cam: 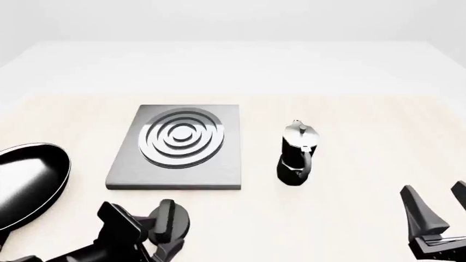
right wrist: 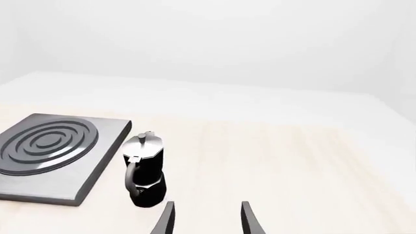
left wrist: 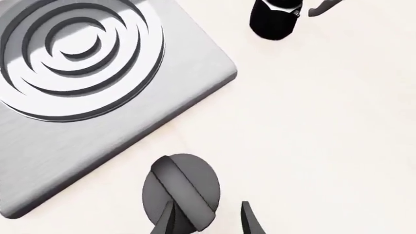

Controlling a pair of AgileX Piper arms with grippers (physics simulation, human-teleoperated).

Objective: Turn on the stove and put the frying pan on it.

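- The stove (cam: pixel 174 177) lies flat near the middle of the table (cam: pixel 350 120), a grey brushed-looking square slab with rounded corners. Its round burner (cam: pixel 182 136) is a set of concentric silver and dark rings, with nothing standing on it.
- The frying pan (cam: pixel 29 183) rests at the table's left edge, well apart from the stove. It is round, shallow and glossy black. Its handle cannot be made out in these views.
- The knob (left wrist: pixel 182 192), a small dark oval disc with a raised ridge across its face, sits on the table just beside the stove's near edge.
- The left gripper (left wrist: pixel 208 219) hangs directly above the knob, its thin dark fingers spread apart and empty. In the left wrist view one fingertip overlaps the knob's ridge and the other stands off to the side, so it seems lined up to close on the ridge and twist it, which would be the switching-on step.
- The ridge is narrow and smooth, so a grip placed off centre could well slip.
- The right gripper (cam: pixel 437 210) waits near the table's near right corner, its fingers parted and holding nothing, probably parked out of the way.
- A moka pot (cam: pixel 297 155), faceted black base and silver top, stands upright just right of the stove, clear of both arms.
- The table is pale wood-grain.
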